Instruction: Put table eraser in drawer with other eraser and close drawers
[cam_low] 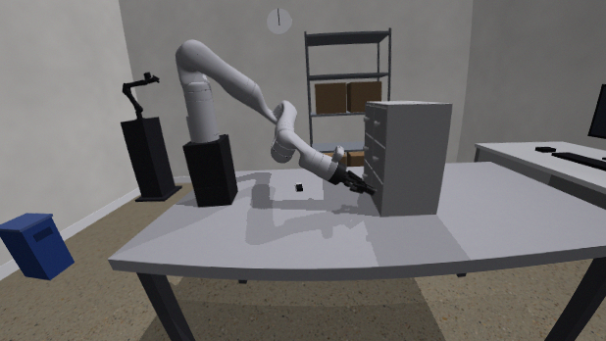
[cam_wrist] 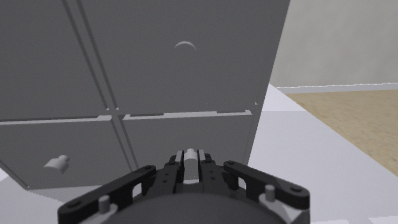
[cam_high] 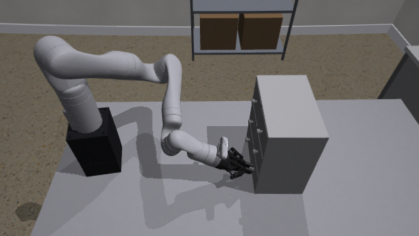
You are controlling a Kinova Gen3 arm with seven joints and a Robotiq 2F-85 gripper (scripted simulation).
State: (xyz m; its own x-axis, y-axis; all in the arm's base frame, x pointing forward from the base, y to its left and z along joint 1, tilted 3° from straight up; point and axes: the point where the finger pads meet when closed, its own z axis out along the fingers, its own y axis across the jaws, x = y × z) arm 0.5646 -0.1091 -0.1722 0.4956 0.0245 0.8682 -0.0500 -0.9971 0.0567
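The grey chest [cam_high: 288,108] [cam_low: 417,157] [cam_wrist: 145,65] stands upright, with two columns of three drawers, and no drawer is visibly pulled out. My gripper [cam_high: 251,169] [cam_low: 374,191] [cam_wrist: 190,158] is at its front, low down on the side nearest the top and exterior views. The fingers are shut on the knob [cam_wrist: 191,169] of the bottom drawer [cam_wrist: 155,137], at the right in the wrist view. The small black and white eraser [cam_low: 299,187] lies on the table, left of the chest; the arm hides it in the top view. The drawers' insides are hidden.
The other bottom drawer's knob [cam_wrist: 56,164] is left of the gripper in the wrist view, and another knob [cam_wrist: 185,46] is above it. The robot's black base [cam_high: 95,149] [cam_low: 211,171] stands at the left of the table [cam_high: 359,163] [cam_low: 196,250]. A shelf stands behind.
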